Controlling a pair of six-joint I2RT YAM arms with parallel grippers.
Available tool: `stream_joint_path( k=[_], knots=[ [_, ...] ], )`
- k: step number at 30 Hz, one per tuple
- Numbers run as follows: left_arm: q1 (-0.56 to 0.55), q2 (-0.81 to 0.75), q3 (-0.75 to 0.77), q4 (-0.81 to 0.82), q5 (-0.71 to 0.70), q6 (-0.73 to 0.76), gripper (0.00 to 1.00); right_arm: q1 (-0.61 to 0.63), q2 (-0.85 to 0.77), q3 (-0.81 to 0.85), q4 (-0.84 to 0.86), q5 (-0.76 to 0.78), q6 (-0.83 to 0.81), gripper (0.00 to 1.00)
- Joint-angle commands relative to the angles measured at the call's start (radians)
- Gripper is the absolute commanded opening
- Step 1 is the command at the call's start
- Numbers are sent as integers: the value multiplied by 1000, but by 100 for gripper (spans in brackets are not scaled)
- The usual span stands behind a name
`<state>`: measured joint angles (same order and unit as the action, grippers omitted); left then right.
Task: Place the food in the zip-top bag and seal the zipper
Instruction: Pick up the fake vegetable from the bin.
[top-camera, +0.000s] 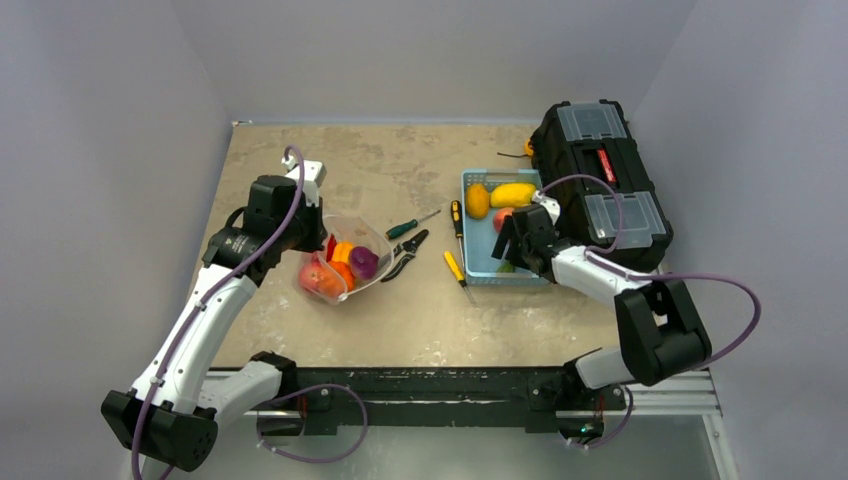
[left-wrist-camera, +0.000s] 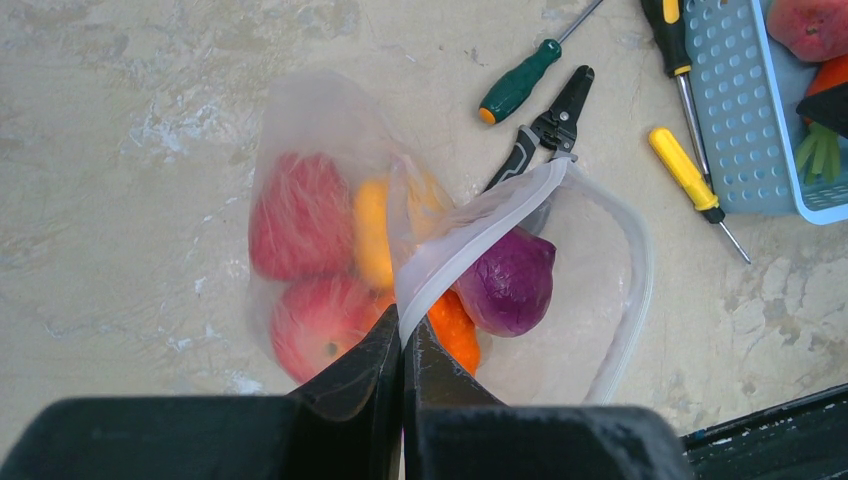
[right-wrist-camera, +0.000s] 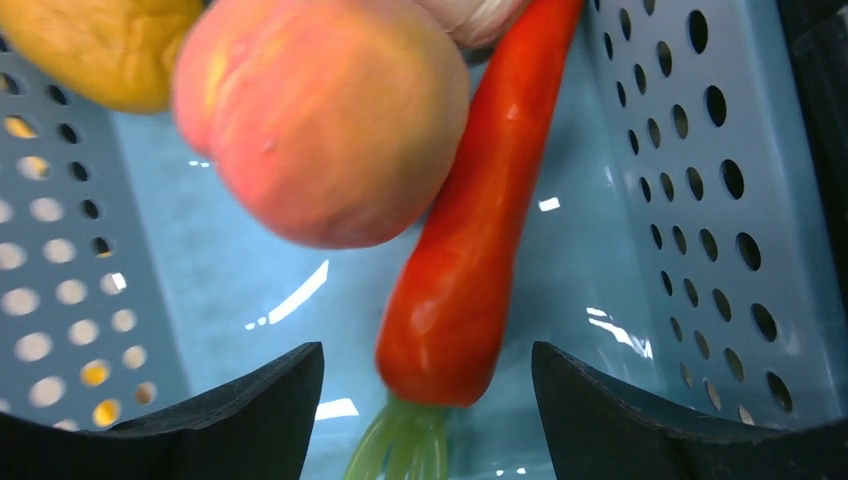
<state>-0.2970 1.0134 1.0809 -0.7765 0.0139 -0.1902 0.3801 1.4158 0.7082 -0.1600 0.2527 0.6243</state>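
The clear zip-top bag (top-camera: 340, 262) lies left of centre, its mouth open to the right. In the left wrist view the bag (left-wrist-camera: 300, 120) holds red-pink fruits (left-wrist-camera: 300, 215), orange pieces and a purple piece (left-wrist-camera: 512, 280). My left gripper (left-wrist-camera: 403, 325) is shut on the whitish zipper strip (left-wrist-camera: 480, 225) at the mouth's near edge; it also shows in the top view (top-camera: 318, 245). My right gripper (right-wrist-camera: 428, 350) is open inside the light blue basket (right-wrist-camera: 700, 200), its fingers on either side of a red carrot (right-wrist-camera: 470, 250). A peach (right-wrist-camera: 320, 110) and a yellow piece (right-wrist-camera: 90, 40) lie beside it.
A green-handled screwdriver (top-camera: 412, 225), black pliers (top-camera: 405, 255) and yellow-handled screwdrivers (top-camera: 455, 265) lie between bag and basket (top-camera: 480, 268). A black toolbox (top-camera: 600, 170) stands at the right, behind the basket. Yellow fruits (top-camera: 512, 193) fill the basket's far end.
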Motion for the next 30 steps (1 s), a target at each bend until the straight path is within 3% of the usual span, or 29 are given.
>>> stream_joint_path(
  k=[1, 5, 9, 13, 24, 30],
  knots=[
    [-1, -4, 20, 14, -10, 1, 0, -3, 47, 38, 37, 103, 55, 75],
    [0, -2, 20, 13, -10, 3, 0, -1, 97, 55, 55, 117, 88, 69],
    [-1, -2, 22, 11, -11, 4, 0, 0, 107, 77, 23, 170, 91, 39],
    [-1, -2, 25, 12, -11, 3, 0, 2, 48, 70, 19, 158, 72, 24],
    [-1, 1, 25, 10, -2, 3, 0, 3, -201, 84, 33, -16, -34, 20],
    [-1, 1, 25, 10, 0, 3, 0, 10, -303, 52, 179, -351, -149, 19]
  ],
)
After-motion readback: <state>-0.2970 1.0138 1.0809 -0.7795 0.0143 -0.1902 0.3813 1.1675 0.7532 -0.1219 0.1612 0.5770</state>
